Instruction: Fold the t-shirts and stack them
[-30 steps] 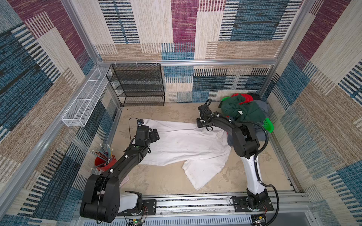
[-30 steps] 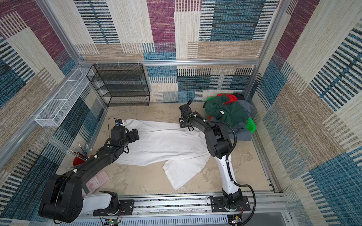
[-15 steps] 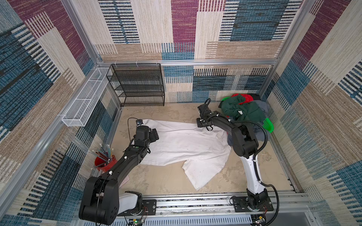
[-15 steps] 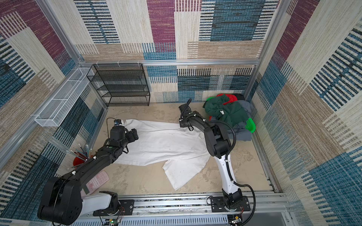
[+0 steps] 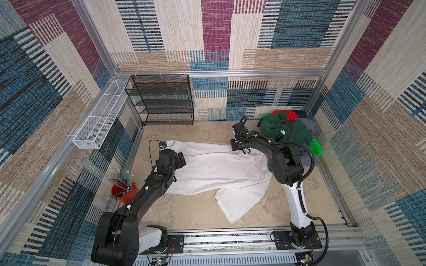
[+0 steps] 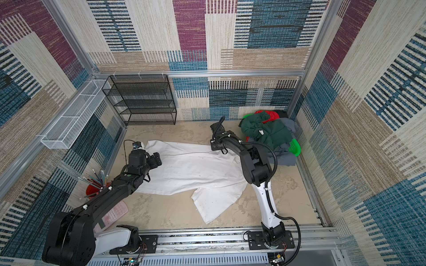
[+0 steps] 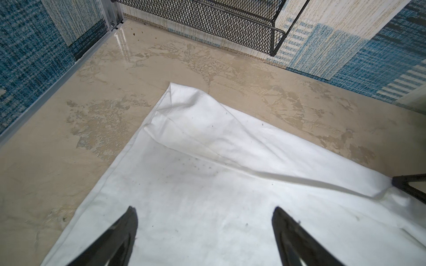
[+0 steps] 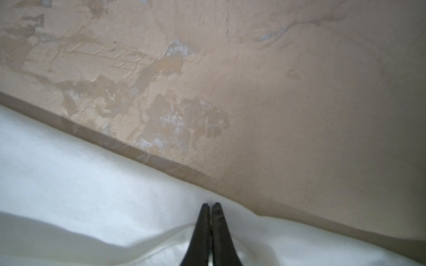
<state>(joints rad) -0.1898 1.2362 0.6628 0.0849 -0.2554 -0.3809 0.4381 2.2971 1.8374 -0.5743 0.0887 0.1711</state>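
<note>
The tan table (image 5: 196,211) carries the white t-shirt (image 5: 219,170) spread across its middle, one sleeve trailing toward 5 o'clock. The other t-shirts (image 5: 285,131), dark green, red and grey-blue, sit heaped at 2 o'clock over the green basket (image 5: 315,147). The right gripper (image 8: 211,205) has just pinched shut on the white shirt's far edge at 1 o'clock, and the cloth tents up to its tips. The left gripper (image 7: 204,208) hangs with fingers wide apart, holding nothing, over the 10 o'clock corner. With one side gripped, the fold likely waits on the left closing.
</note>
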